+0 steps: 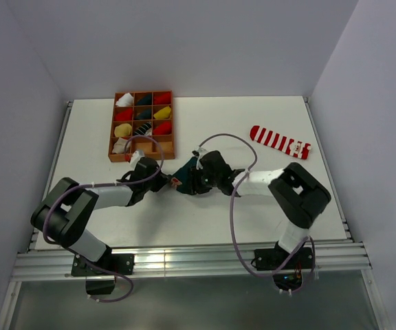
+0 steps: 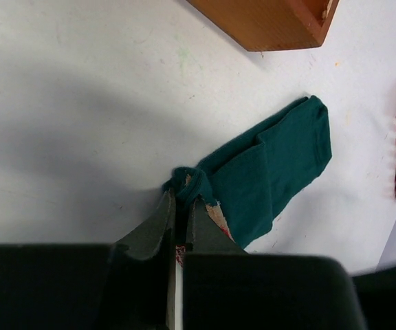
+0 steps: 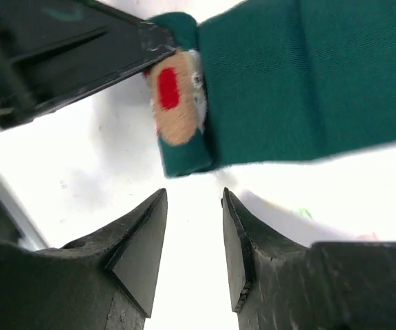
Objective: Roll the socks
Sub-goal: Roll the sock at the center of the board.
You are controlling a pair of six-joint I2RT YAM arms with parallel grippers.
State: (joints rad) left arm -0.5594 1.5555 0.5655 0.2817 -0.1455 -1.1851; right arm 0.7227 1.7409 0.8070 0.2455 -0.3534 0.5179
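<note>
Left gripper [image 2: 182, 199] is pinching the green sock [image 2: 267, 172], barely rolled, right gripper [image 3: 194, 196] hovering part-open, striped sock [image 1: 279, 141] lying flat.

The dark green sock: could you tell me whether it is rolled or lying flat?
Barely rolled: the sock is curled only at the end pinched by the left gripper; the rest lies flat on the table.

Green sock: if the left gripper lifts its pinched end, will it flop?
Probably flops: the green sock lies flat, folded over itself, so the free part would likely drape. It looks thin and probably light. The small curl at the left gripper may unroll, since the right gripper is open and not touching it.
</note>
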